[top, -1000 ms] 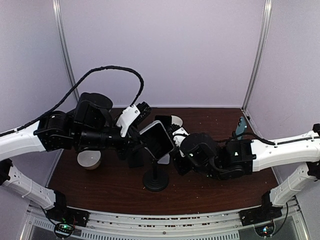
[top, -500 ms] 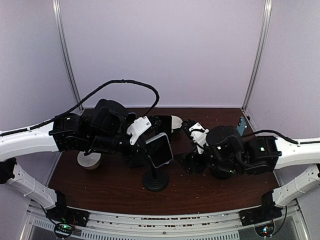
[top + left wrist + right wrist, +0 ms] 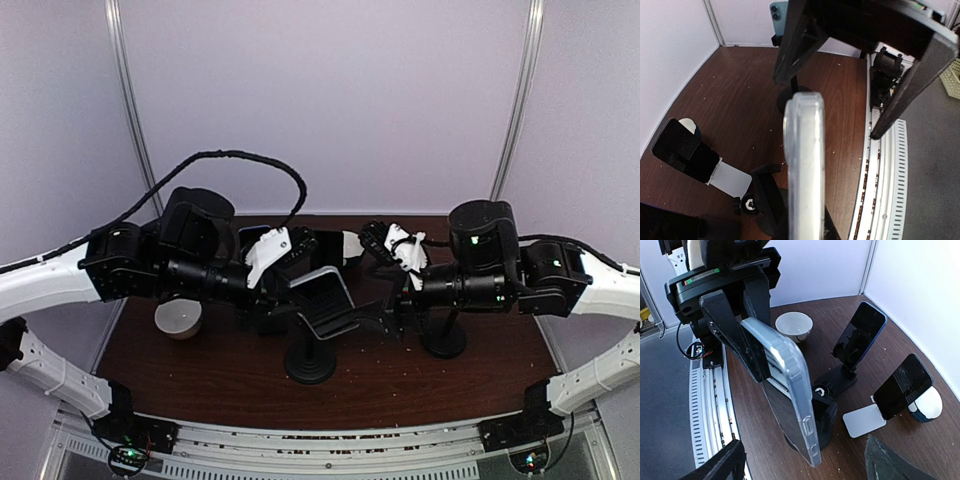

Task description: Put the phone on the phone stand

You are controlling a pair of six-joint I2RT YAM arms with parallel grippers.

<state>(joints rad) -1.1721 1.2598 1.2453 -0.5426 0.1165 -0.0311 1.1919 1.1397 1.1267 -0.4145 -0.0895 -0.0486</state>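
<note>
Phone [image 3: 325,298] in a clear case, tilted, mid-table, directly over the black phone stand [image 3: 311,362]. We cannot confirm contact with the cradle. We note the left gripper [image 3: 747,352] pinching the phone across its faces at the upper part. Right gripper [image 3: 802,465] is spread wide, one finger either side of the phone's lower end, touching nothing (clearest from its own wrist camera). Far side of the brown table [image 3: 230,385]: a blue phone [image 3: 860,335] and a black phone [image 3: 902,385], each propped on its own holder. White bowl [image 3: 180,318] at left.
</note>
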